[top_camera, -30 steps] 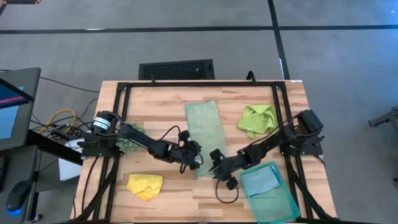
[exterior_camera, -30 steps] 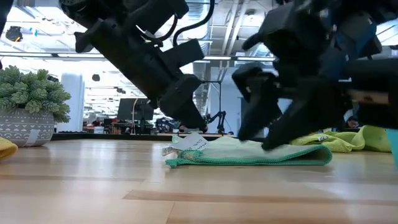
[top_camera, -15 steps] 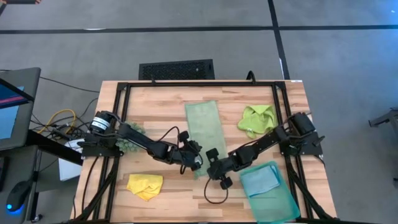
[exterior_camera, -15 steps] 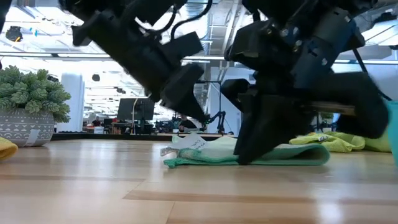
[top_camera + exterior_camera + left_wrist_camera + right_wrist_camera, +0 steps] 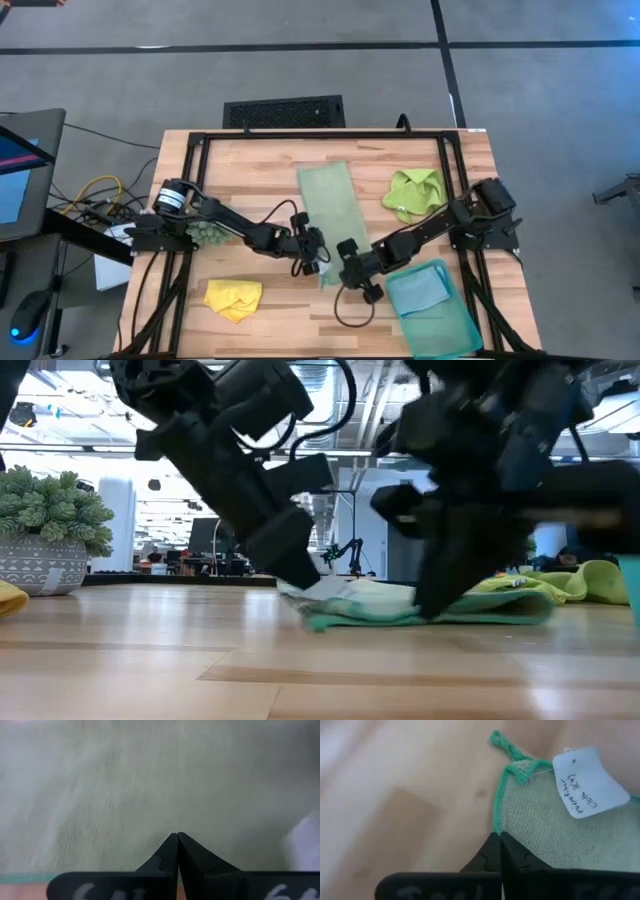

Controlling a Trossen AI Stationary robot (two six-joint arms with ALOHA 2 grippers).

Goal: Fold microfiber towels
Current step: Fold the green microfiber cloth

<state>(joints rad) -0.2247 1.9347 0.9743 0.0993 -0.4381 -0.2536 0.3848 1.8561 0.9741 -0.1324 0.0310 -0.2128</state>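
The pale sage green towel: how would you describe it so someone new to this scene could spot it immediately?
Start at the wooden table in the high view and go to its middle. There, a long narrow strip, the pale sage green towel, runs from the far edge toward the near side, where the left gripper and right gripper meet it. Unlike its crumpled neighbours, it lies flat.

from my station the light was even and bright overhead; both wrist views were soft, the arms blurred low.

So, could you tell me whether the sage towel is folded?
Folded: the sage towel lies as a narrow strip, the right hand pinching its near end.
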